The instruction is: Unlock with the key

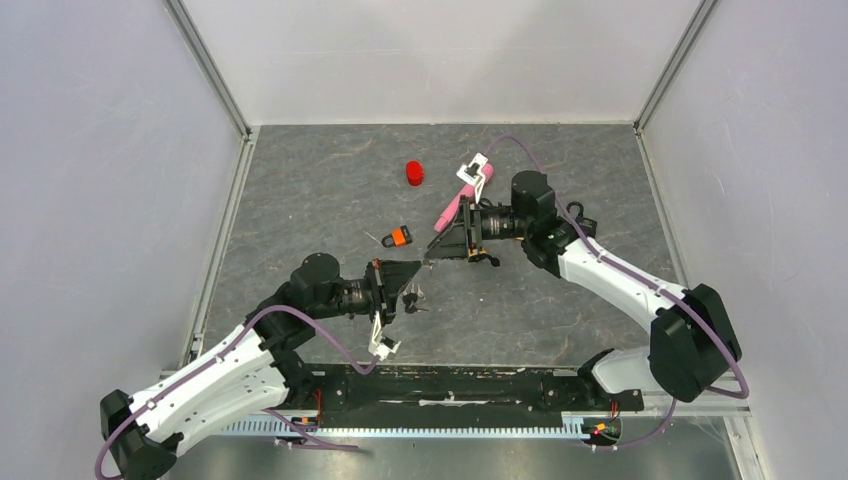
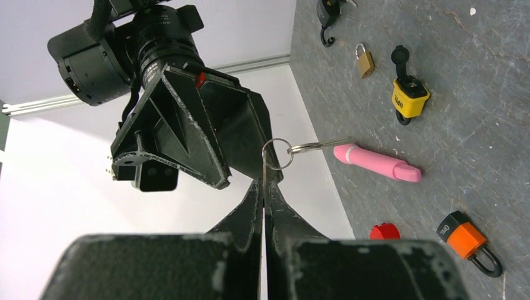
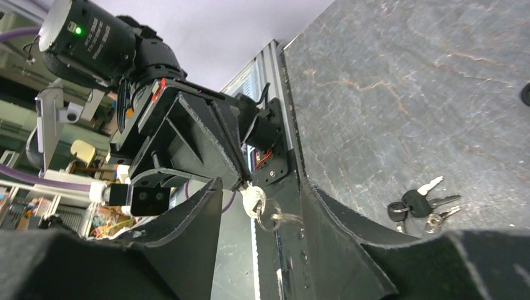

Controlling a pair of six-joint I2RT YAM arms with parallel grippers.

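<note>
Key (image 3: 252, 200) is up off the table (image 1: 560, 300), mid-scene, pinched in the tips of the left pincer (image 2: 265, 170), whose jaws are pressed tight together on it w/ no gap showing. The right pincer (image 3: 259, 185) faces it tip to tip: jaws apart, roughly half open, one finger each side of the key, gripping nothing. Can't tell if either finger touches the metal.

Key is small, silver, flat, w/ a thin split ring (image 2: 277, 153) through it. A 2nd silver key (image 2: 319, 147) sticks out sideways from the ring.

Orange padlock (image 1: 400, 237) lies on the table just far-left of the pincer tips, black shackle closed. A loose key bunch (image 1: 413, 300), black-headed, lies near-side, under the left pincer. A pink stick-shaped item (image 2: 375, 162) lies farther back by the right arm. A red cap (image 1: 414, 173) sits far-centre. The left wrist cam also shows a yellow padlock (image 2: 409, 97) and a small brass padlock (image 2: 364, 60) beyond the pink item
</note>
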